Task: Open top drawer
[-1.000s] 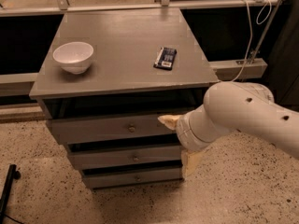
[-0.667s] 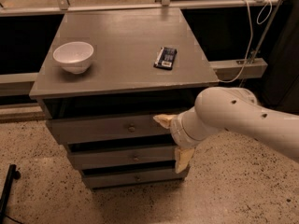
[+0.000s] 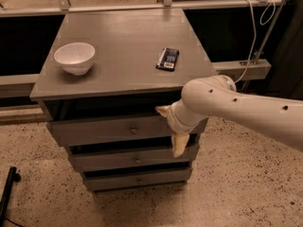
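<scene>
Judging by the wide-spread gripper [image 3: 170, 129] right of it, the knob [image 3: 134, 130] of the top drawer [image 3: 94, 132] could be missed.

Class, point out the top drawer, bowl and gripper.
top drawer [image 3: 104, 130]: camera view, grey front left of knob.
bowl [image 3: 74, 57]: camera view, white outer side.
gripper [image 3: 169, 130]: camera view, between fingers, drawer's right end.

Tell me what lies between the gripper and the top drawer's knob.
Only bare front of the top drawer, in the camera view; the gripper is at that front, beside the knob.
</scene>
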